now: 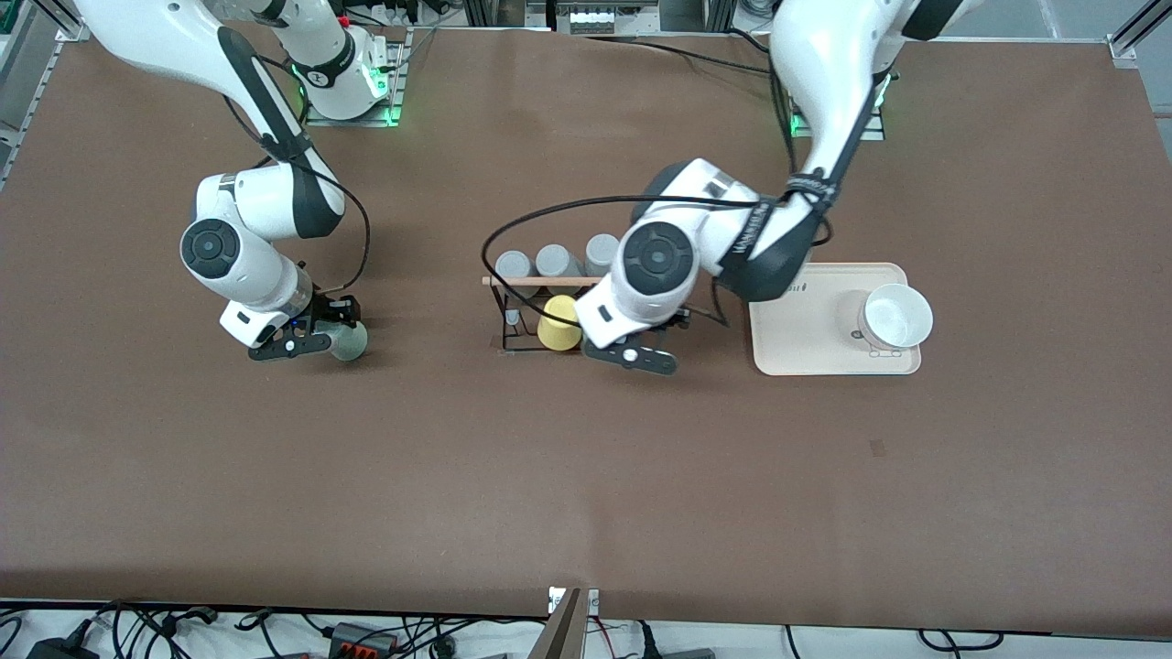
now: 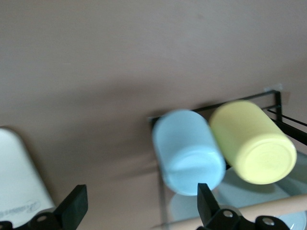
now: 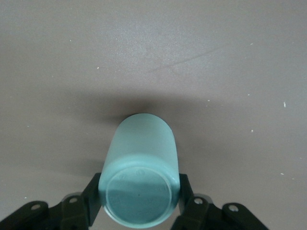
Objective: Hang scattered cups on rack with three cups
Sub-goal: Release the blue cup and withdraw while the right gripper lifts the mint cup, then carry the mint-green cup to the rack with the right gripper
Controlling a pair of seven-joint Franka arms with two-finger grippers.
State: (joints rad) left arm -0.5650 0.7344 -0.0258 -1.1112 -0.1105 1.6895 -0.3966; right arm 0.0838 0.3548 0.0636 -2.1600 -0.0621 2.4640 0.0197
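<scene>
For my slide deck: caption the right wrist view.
Right claw shut on the pale sage-green plain tumbler, over the bare brown tabletop.

A: Right wrist view here, and the sage-green cup (image 3: 140, 179) fills the middle of it, flat base turned toward the camera.

B: And the right pincer (image 3: 139, 201)?

A: Closed on it. One black finger (image 3: 92, 203) presses the cup's wall on one side, and its partner presses the wall on the other. Both are tight against the base end.

B: How's the cup sitting?

A: Upside down, base up toward the camera, mouth end pointing down at the brown surface (image 3: 216, 57). A dark shadow pools on the surface around that end.

B: Anything else on the surface?

A: A faint thin scratch line and a few pale specks.
</scene>
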